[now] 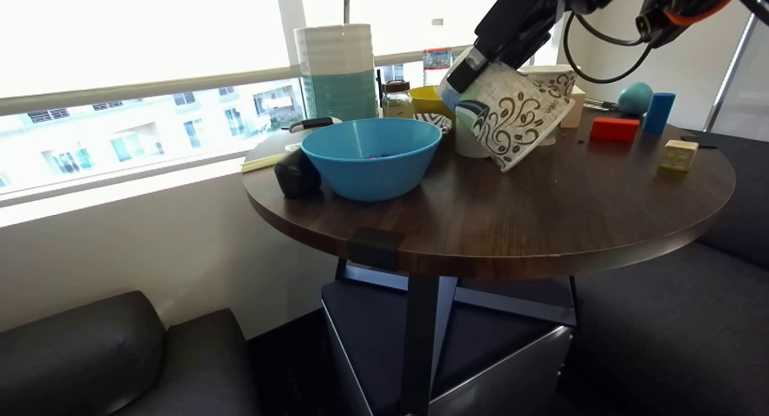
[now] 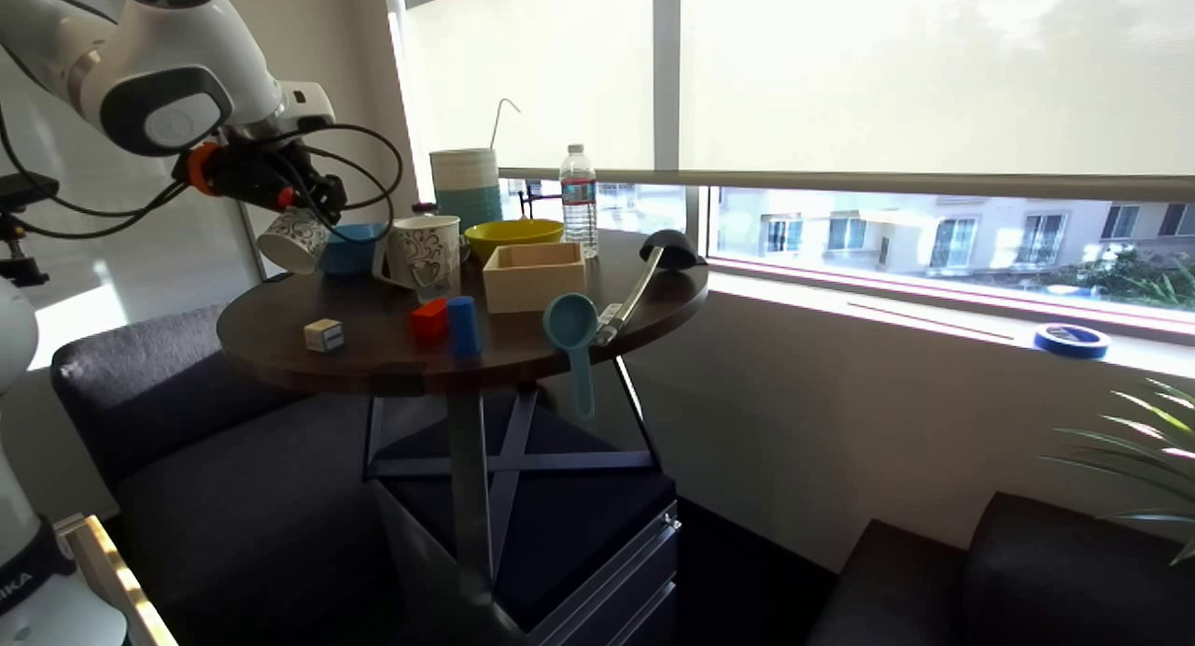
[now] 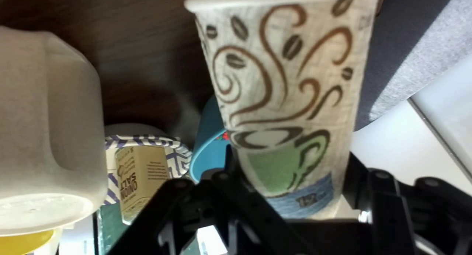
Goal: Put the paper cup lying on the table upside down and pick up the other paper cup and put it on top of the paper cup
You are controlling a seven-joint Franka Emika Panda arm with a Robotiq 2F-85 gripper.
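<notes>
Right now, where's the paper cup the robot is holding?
In the wrist view, the paper cup is gripped in the claw, right of centre, with the blue bowl partly hidden behind its left edge.

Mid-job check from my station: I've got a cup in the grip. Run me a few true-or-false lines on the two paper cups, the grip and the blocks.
1. The gripper is closed on a patterned paper cup. True.
2. That cup is held upright. False: it is tilted, its mouth slanting downward.
3. The other paper cup has its mouth up. True.
4. The two cups are already stacked. False: they are apart.
5. The red block is beside the blue block. True.
</notes>
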